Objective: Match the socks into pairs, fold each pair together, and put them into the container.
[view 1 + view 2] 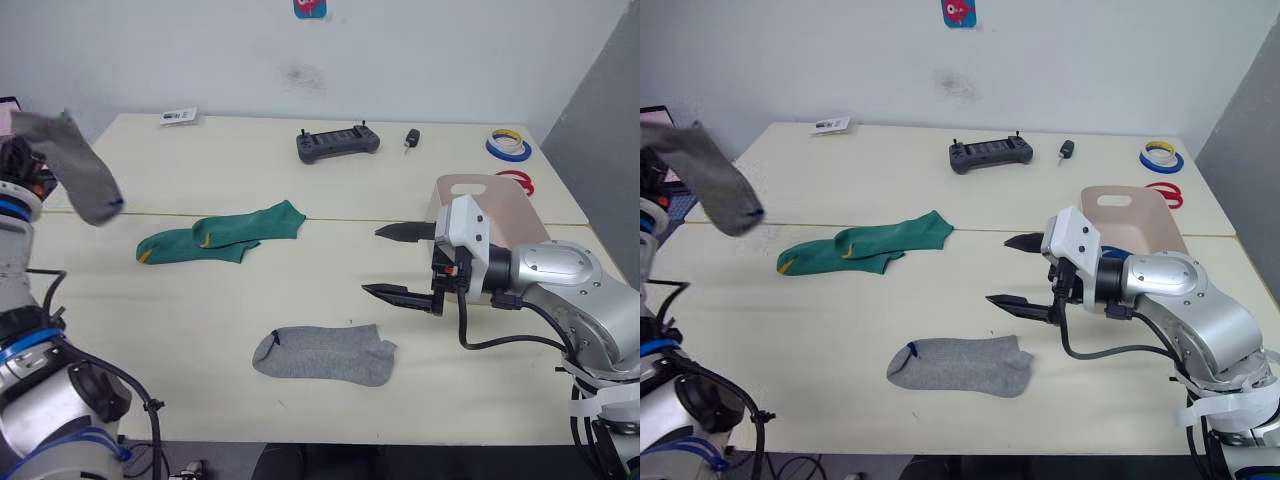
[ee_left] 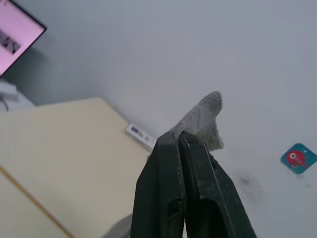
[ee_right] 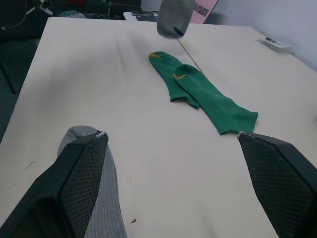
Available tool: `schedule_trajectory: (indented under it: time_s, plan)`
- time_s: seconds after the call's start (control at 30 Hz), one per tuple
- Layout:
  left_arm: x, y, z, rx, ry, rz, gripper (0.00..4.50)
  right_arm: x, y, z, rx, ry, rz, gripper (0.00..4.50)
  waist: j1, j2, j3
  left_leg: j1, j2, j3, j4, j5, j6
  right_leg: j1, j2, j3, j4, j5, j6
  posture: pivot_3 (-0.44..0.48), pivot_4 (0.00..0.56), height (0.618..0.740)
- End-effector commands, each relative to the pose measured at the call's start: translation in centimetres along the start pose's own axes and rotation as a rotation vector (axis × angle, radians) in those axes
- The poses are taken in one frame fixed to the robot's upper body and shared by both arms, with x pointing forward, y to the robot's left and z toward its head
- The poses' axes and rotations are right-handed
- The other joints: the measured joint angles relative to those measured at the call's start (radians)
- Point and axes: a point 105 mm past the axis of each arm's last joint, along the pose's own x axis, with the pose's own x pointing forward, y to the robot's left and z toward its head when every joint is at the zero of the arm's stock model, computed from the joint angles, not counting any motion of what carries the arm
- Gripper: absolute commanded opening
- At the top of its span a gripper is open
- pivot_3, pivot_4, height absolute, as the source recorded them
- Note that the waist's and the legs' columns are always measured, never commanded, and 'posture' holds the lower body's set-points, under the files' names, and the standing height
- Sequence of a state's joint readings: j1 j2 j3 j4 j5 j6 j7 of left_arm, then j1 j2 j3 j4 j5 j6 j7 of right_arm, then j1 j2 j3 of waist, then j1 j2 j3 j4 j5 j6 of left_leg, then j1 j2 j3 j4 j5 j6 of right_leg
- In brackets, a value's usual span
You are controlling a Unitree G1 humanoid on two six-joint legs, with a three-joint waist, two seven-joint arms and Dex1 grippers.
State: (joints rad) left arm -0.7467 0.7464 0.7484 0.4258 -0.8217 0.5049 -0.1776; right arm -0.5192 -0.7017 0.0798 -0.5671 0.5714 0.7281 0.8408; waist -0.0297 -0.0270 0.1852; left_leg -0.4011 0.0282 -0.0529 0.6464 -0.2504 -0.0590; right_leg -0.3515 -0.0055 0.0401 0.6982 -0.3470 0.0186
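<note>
Socks: one grey sock (image 1: 78,167) hung in the air at the upper left of the frame, pinched at its cuff by the left gripper (image 2: 184,141). That gripper's two black fingers were pressed together on the fabric, with a small grey tuft sticking out past the tips. The left arm was raised high at the left edge of the frame, and the sock dangled toe-down above the table's (image 1: 420,330) left side, not touching it.

Second grey sock (image 1: 323,354) lay flat at lower centre of the frame, toe pointing left. Two green socks (image 1: 222,235) lay overlapped at centre left, yellow marks showing, toes toward the left.

Right gripper (image 1: 401,263) sat at centre right, fingers spread wide apart, holding nothing and touching nothing. The tips pointed toward frame left, one finger above the other in the head view. It hovered above the table, up and to the right of the flat grey sock. In the right wrist view the flat grey sock showed by one finger and the green pair lay between the two fingers, farther off. The right arm reached in from the lower right of the frame, forearm roughly level, partly covering the container (image 1: 1137,222).

Container, pale pinkish-beige, stood at right of centre just behind the right gripper, with a handle slot showing at its far end.
</note>
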Motion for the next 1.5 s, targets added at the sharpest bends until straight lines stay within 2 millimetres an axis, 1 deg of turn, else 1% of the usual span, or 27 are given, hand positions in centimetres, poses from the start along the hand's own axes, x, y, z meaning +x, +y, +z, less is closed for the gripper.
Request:
schedule_trajectory:
  time_s: [0.03,0.07,0.13,0.2,0.23,0.33,0.37,0.43,0.5,0.57,0.6,0.8,0.87,0.93,1.03,1.1,1.2,1.23,1.27,1.33,1.37,1.4,1.43,1.47,1.5]
  plan:
    - [-0.8,-4.1,-1.9,0.068,0.087,-0.156,0.03,-0.1,0.1,0.6,-0.031,-0.023,-0.008,4.50,0.003,0.000,0.000,0.000,0.000,0.000,0.000,0.000,0.000,0.000,0.000,0.000,0.000,0.000,0.000,0.000,0.150,0.740]
    - [-1.5,-4.8,-3.5,0.064,0.136,-0.177,0.03,-0.1,0.1,0.5,-0.029,-0.023,-0.008,4.50,0.003,0.000,0.000,0.000,0.000,-0.001,0.000,0.000,0.000,0.000,0.000,0.000,0.000,0.000,0.000,0.000,0.150,0.740]
    - [-3.1,-5.9,-7.1,0.125,0.247,-0.226,0.03,-0.1,0.2,0.5,-0.027,-0.023,-0.010,4.50,0.003,0.000,0.000,0.000,0.000,0.000,0.000,0.000,0.000,0.001,-0.001,0.001,0.000,0.000,0.000,0.000,0.150,0.740]
    - [-4.7,-6.9,-10.3,0.114,0.327,-0.239,0.03,-0.2,0.2,0.2,-0.022,-0.017,-0.015,4.50,0.002,0.000,0.000,0.000,0.000,0.000,0.000,0.000,0.000,0.001,-0.001,0.001,0.000,0.000,0.000,0.000,0.150,0.740]
    - [-5.4,-7.4,-11.6,0.119,0.361,-0.256,0.03,-0.3,0.2,0.1,-0.019,-0.012,-0.017,4.50,0.002,0.000,0.000,0.000,0.000,0.000,0.001,0.000,0.000,0.001,-0.001,0.001,0.000,0.000,0.000,0.000,0.150,0.740]
    - [-7.9,-9.8,-16.5,0.119,0.504,-0.330,0.03,-0.6,0.1,-0.6,-0.013,0.019,-0.024,4.50,0.003,0.000,0.000,0.000,0.000,-0.001,0.001,0.000,0.000,0.000,0.000,0.001,0.000,0.000,0.000,0.000,0.150,0.740]
    - [-8.8,-10.5,-18.0,0.132,0.550,-0.360,0.03,-0.8,0.1,-0.9,-0.012,0.031,-0.027,4.50,0.003,0.000,0.000,0.000,0.000,-0.001,0.000,0.000,0.000,0.000,0.000,0.001,0.000,0.000,0.000,0.000,0.150,0.740]
    - [-10.3,-12.2,-20.2,0.091,0.626,-0.398,0.03,-1.1,0.0,-1.3,-0.015,0.055,-0.033,4.50,0.004,0.000,0.000,0.000,-0.001,-0.001,0.000,0.000,0.000,0.001,0.000,0.001,0.000,0.000,0.000,0.000,0.150,0.740]
    - [-12.4,-14.3,-22.6,0.104,0.732,-0.492,0.03,-1.5,-0.1,-1.6,-0.017,0.076,-0.044,4.50,0.004,0.000,0.000,0.000,-0.001,0.000,0.000,0.000,0.000,0.001,0.000,0.002,0.000,0.000,0.000,0.000,0.150,0.740]
    - [-14.1,-15.9,-24.7,0.093,0.830,-0.546,0.03,-1.9,-0.2,-1.8,-0.019,0.091,-0.057,4.50,0.004,0.000,0.000,0.000,-0.001,0.000,0.000,0.000,0.000,0.001,0.000,0.002,0.000,0.000,0.000,0.000,0.150,0.740]
    - [-14.8,-16.6,-25.4,0.093,0.862,-0.575,0.03,-2.0,-0.2,-1.9,-0.021,0.096,-0.063,4.50,0.004,0.000,0.000,0.000,-0.001,0.000,0.000,0.000,0.000,0.001,0.000,0.002,0.000,0.000,0.000,0.000,0.150,0.740]
    - [-17.1,-19.7,-28.5,0.081,1.019,-0.674,0.03,-2.5,0.0,-2.2,-0.017,0.115,-0.083,4.50,0.001,0.000,0.000,0.000,-0.001,-0.001,0.000,0.000,0.001,0.002,0.002,0.001,0.000,0.000,0.000,0.000,0.150,0.740]
    - [-17.8,-20.2,-29.2,0.064,1.054,-0.690,0.03,-2.6,0.2,-2.2,-0.016,0.118,-0.088,4.50,0.001,0.000,0.000,0.000,-0.001,0.000,0.000,0.000,0.001,0.002,0.003,0.002,0.000,0.000,0.000,0.000,0.150,0.740]
    - [-17.9,-20.5,-29.6,0.047,1.055,-0.691,0.03,-2.7,0.3,-2.2,-0.014,0.119,-0.093,4.50,0.001,0.000,0.000,0.000,-0.001,0.001,0.000,0.000,0.001,0.002,0.003,0.003,-0.001,0.000,0.000,0.000,0.150,0.740]
    - [-17.8,-20.8,-29.6,0.077,1.037,-0.728,0.64,-2.7,0.5,-2.3,-0.010,0.119,-0.098,4.50,0.001,0.000,0.000,0.000,-0.002,0.000,0.000,0.000,0.000,0.002,0.003,0.002,-0.001,0.000,0.000,0.000,0.150,0.740]
    - [-17.4,-21.1,-28.7,0.100,1.003,-0.769,1.25,-2.8,0.7,-2.3,-0.009,0.119,-0.100,4.50,0.002,0.000,0.000,0.000,-0.001,0.000,0.000,0.000,0.000,0.002,0.003,0.002,-0.001,0.000,0.000,0.000,0.150,0.740]
    - [-16.7,-20.6,-26.6,0.151,0.943,-0.819,2.22,-2.8,0.7,-2.2,-0.010,0.117,-0.104,4.50,0.000,0.000,0.000,0.000,-0.001,0.000,0.000,0.000,0.000,0.001,0.003,0.003,0.000,0.000,0.001,0.000,0.150,0.740]
    - [-16.3,-20.2,-25.5,0.163,0.918,-0.823,2.52,-2.8,0.7,-2.2,-0.011,0.116,-0.104,4.50,0.000,0.000,0.000,0.001,-0.001,0.000,0.000,0.000,0.000,0.001,0.003,0.003,0.000,0.000,0.001,0.000,0.150,0.740]
    - [-16.1,-19.9,-24.8,0.170,0.902,-0.825,2.82,-2.8,0.7,-2.2,-0.012,0.116,-0.105,4.50,0.000,0.000,0.000,0.000,-0.001,0.000,0.000,0.000,0.000,0.002,0.003,0.003,-0.001,0.000,0.001,0.000,0.150,0.740]
    - [-15.0,-18.5,-22.6,0.177,0.850,-0.815,3.35,-2.7,0.7,-2.1,-0.014,0.111,-0.104,4.50,0.000,0.000,0.000,0.000,-0.001,0.000,0.000,0.000,0.000,0.001,0.003,0.003,-0.001,0.000,0.001,0.000,0.150,0.740]
    - [-14.8,-18.1,-22.0,0.180,0.838,-0.812,3.66,-2.7,0.7,-2.0,-0.015,0.110,-0.104,4.50,-0.001,0.000,0.000,0.001,0.000,0.000,0.000,0.000,0.000,0.001,0.003,0.003,-0.001,0.000,0.001,0.000,0.150,0.740]
    - [-13.4,-16.6,-21.3,0.195,0.801,-0.742,3.97,-2.6,0.7,-2.0,-0.015,0.106,-0.103,4.50,0.000,0.000,0.000,0.001,0.000,0.000,0.000,0.000,0.000,0.001,0.003,0.003,-0.001,0.000,0.001,0.000,0.150,0.740]
    - [-12.5,-15.5,-20.9,0.205,0.777,-0.691,4.29,-2.6,0.7,-2.0,-0.016,0.104,-0.102,4.50,0.002,0.000,0.000,0.001,0.000,0.000,0.000,0.000,0.000,0.001,0.003,0.002,-0.001,0.000,0.001,0.000,0.150,0.740]
    - [-11.5,-14.1,-20.5,0.222,0.763,-0.637,4.44,-2.5,0.6,-1.9,-0.016,0.101,-0.100,4.50,0.002,0.000,0.000,0.001,0.000,0.000,0.000,0.000,0.000,0.001,0.003,0.002,-0.001,0.000,0.001,0.000,0.150,0.740]
    - [-10.9,-13.1,-20.3,0.226,0.763,-0.608,4.44,-2.4,0.6,-1.9,-0.017,0.098,-0.098,4.50,0.003,0.000,0.000,0.001,-0.001,0.000,0.000,0.000,0.000,0.002,0.003,0.002,-0.001,0.000,0.001,0.000,0.150,0.740]
